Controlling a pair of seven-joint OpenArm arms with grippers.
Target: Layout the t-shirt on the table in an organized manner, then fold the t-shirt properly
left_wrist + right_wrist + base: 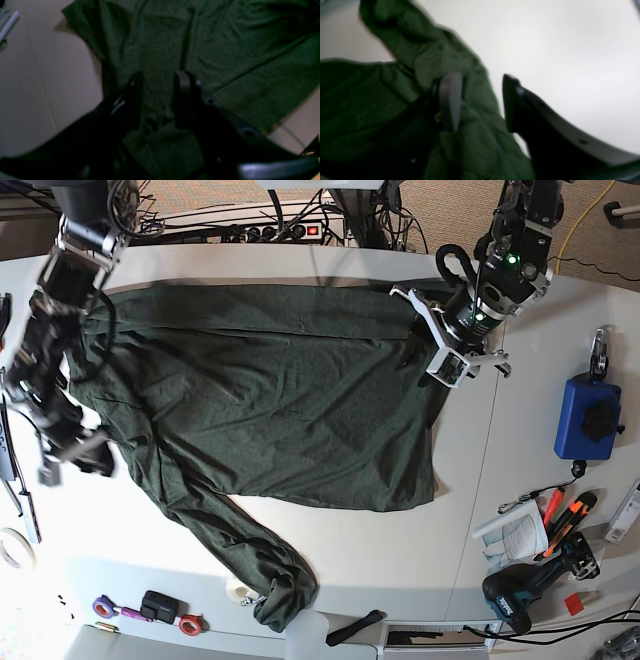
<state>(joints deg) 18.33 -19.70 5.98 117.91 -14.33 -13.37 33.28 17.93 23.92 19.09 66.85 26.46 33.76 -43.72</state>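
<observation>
The base view takes in the whole scene: the t-shirt (270, 400) lies spread across the centre of the table (400, 550), body roughly flat with soft wrinkles, and 1 long sleeve trails toward the lower centre of the frame, ending in a bunched cuff. On the right of that view lie a blue pouch (588, 418) and, lower right, a cordless drill (525, 590), both well apart from the fabric; neither wrist camera shows them.

The left gripper (445, 340) sits at the upper right of the base view, over the garment's right edge. Its own wrist view gives what the base view cannot: 2 dark fingers (185, 85) stand partly apart with green cloth (225, 50) stretching away beyond them and a fold of it gathered low between them. The picture is dim, so I cannot tell whether the fold is pinched or merely lying in the gap.

The right gripper (75, 455) is at the left edge of the base view, beside the garment's left side, too small there to read. The right wrist view shows it close: the jaws stand partly apart, 1 pale finger (450, 97) lying against rumpled green cloth (425, 57), the other dark finger clear of it over bare white tabletop (557, 50). Nothing is clamped between them. This frame is blurred.
</observation>
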